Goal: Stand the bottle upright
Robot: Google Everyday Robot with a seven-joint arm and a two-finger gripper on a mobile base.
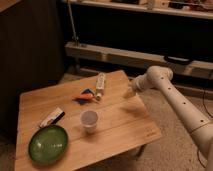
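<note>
The gripper (129,93) is held over the right edge of the table (125,132). The bottle (100,85) is laid flat just left of the jaws, with a wrapper (85,96) beside it, further left. The cup (89,120) is set left of the jaws and nearer the front. The packet (52,117) and plate (48,145) are placed well apart from them, far left.

The bottle (100,85) lies on its side near the far edge of the wooden bench (125,131), just beside a blue-and-orange item (84,96). The tool (129,92) hovers near it over the bench's right side, jaws spread and empty. A white cup (89,120) stands mid-bench.
</note>
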